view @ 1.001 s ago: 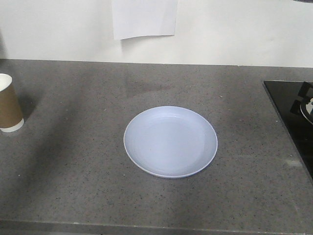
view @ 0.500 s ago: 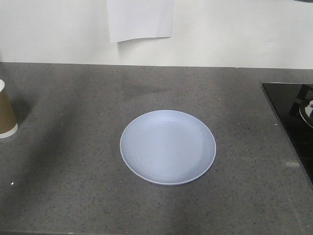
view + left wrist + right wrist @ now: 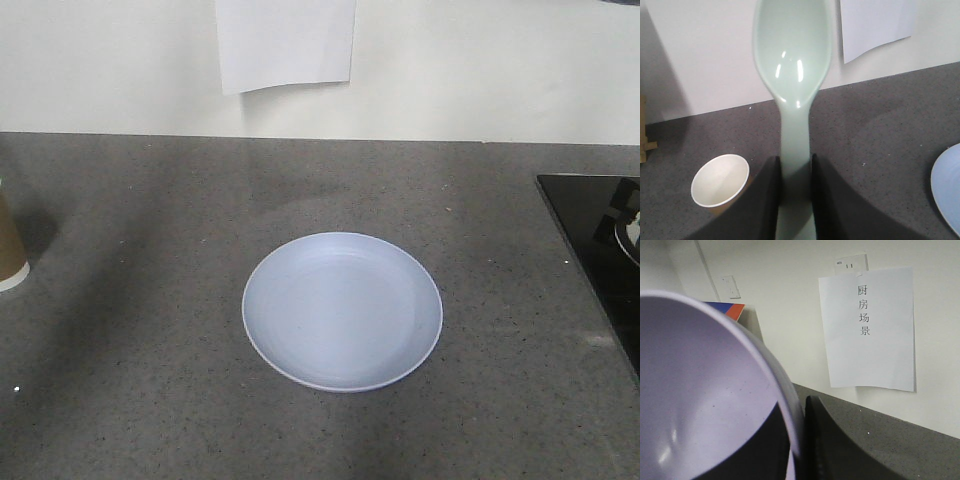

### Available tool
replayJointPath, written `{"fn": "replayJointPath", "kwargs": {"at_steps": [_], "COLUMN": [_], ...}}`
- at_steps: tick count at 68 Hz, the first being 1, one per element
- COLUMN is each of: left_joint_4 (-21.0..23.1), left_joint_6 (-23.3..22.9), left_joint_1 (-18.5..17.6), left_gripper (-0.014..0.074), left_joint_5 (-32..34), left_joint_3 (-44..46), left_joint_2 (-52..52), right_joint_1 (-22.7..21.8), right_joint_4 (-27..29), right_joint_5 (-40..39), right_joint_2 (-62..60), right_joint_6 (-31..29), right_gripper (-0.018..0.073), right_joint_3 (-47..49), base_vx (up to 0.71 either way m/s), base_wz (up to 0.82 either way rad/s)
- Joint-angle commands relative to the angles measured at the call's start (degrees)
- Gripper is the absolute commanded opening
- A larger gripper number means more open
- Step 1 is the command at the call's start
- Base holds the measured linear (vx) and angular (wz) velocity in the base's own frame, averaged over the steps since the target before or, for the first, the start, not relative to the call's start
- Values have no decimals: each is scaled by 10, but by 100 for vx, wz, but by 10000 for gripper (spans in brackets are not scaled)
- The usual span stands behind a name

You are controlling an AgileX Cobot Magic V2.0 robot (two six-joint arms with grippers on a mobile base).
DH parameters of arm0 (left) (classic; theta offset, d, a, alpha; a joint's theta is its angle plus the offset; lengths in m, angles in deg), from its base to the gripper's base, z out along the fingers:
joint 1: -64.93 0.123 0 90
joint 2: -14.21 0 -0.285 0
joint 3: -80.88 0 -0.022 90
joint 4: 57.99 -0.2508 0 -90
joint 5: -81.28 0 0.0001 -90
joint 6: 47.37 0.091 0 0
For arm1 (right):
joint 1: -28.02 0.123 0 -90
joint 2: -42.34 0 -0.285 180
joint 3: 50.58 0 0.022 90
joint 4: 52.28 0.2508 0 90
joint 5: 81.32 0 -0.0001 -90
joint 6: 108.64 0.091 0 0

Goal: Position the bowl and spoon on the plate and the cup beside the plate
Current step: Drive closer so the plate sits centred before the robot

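Note:
The pale blue-lilac plate (image 3: 342, 310) lies empty in the middle of the grey counter; its edge shows at the right of the left wrist view (image 3: 947, 187). My left gripper (image 3: 795, 170) is shut on the mint-green spoon (image 3: 792, 55) by its handle, held above the counter with the scoop pointing away. The brown paper cup (image 3: 720, 181) stands upright below and left of it, and shows at the left edge of the front view (image 3: 8, 250). My right gripper (image 3: 799, 412) is shut on the lavender bowl (image 3: 705, 390), one finger inside the wall and one outside. Neither gripper appears in the front view.
A black cooktop (image 3: 600, 240) occupies the counter's right side. A white paper sheet (image 3: 285, 42) hangs on the wall behind, with printed characters in the right wrist view (image 3: 867, 330). The wall runs along the back of the counter.
The front view has shifted: the plate sits lower in frame, and the cup has slid further toward the left edge, now mostly cut off.

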Motion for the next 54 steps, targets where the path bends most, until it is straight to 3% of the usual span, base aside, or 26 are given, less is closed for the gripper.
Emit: {"fn": "replayJointPath", "kwargs": {"at_steps": [1, 54], "left_joint_4": [-19, -19], "left_joint_6": [-4, -4], "left_joint_1": [0, 0], "left_gripper": [-6, -6], "left_joint_5": [33, 33], "left_joint_3": [13, 13], "left_joint_2": [4, 4], "right_joint_1": [-1, -1], "right_joint_4": [37, 37], "right_joint_5": [-22, -22], "right_joint_2": [-13, -13], "right_joint_6": [-6, -6], "right_gripper": [-5, -5], "right_joint_3": [14, 14], "base_vx": [4, 3], "base_wz": [-1, 0]}}
